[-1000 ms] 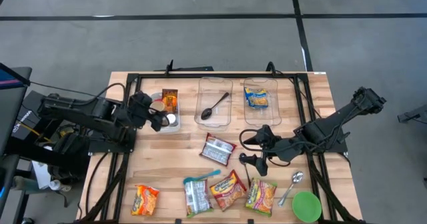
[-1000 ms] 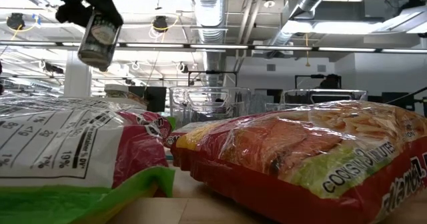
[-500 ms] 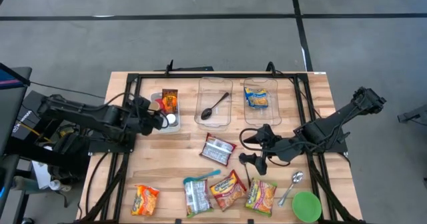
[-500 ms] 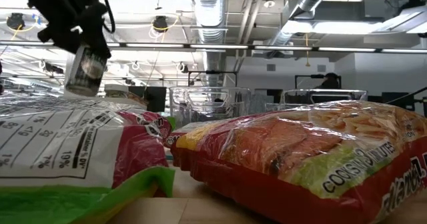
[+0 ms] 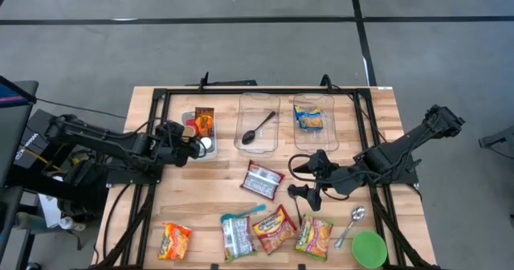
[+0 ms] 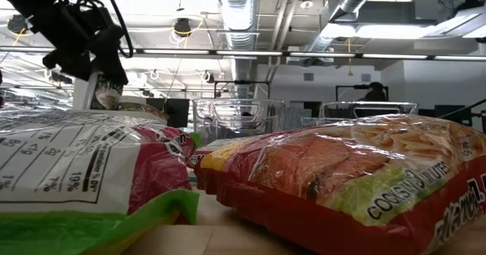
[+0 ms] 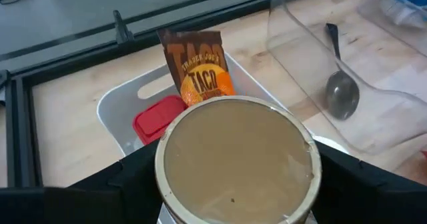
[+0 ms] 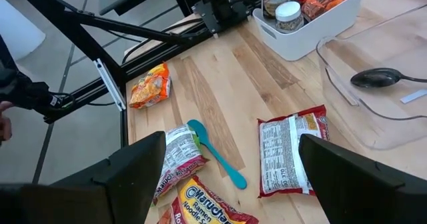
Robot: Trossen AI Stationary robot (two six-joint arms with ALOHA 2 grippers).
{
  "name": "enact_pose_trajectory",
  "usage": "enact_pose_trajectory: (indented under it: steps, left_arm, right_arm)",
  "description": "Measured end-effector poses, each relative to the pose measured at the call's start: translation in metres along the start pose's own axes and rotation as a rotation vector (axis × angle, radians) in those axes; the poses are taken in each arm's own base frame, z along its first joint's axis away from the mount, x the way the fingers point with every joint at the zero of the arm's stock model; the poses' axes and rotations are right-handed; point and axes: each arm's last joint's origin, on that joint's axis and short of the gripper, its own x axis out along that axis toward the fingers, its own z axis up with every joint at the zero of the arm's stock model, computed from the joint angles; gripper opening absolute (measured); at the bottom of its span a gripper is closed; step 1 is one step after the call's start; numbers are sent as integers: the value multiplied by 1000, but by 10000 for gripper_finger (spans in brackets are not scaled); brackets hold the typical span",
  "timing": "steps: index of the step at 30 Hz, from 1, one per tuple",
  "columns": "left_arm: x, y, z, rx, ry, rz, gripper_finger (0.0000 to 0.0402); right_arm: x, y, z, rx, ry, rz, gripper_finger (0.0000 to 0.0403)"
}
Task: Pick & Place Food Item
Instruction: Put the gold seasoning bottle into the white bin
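The left pincer (image 5: 195, 144) grips the can (image 7: 235, 159) upright over the white bin (image 5: 198, 153) at the table's ten o'clock — likely to set it in; the right pincer (image 5: 303, 179) waits open, mid-table.

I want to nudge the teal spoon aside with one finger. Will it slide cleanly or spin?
The teal spoon looks like thin, stiff plastic, so probably light and quick to slide on the wood. It is long and narrow, so a push off its middle would likely spin it. Its bowl end touches a packet, which may drag along.
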Motion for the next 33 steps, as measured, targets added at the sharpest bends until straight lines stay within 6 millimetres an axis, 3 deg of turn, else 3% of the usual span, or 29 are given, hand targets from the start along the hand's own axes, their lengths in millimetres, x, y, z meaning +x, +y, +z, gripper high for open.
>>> enact_pose_trajectory:
  steps: [6, 11, 23, 33]
  left_arm:
    - [8, 3, -14, 6, 4, 5, 271]
    - [14, 3, -24, -11, 2, -10, 286]
    - [20, 5, -33, -2, 3, -9, 278]
    - [20, 5, -34, -2, 22, -23, 321]
  right_arm:
    - [0, 0, 0, 2, 0, 0, 337]
    - [0, 0, 0, 2, 0, 0, 337]
    - [0, 0, 0, 2, 0, 0, 337]
    - [0, 0, 0, 2, 0, 0, 337]
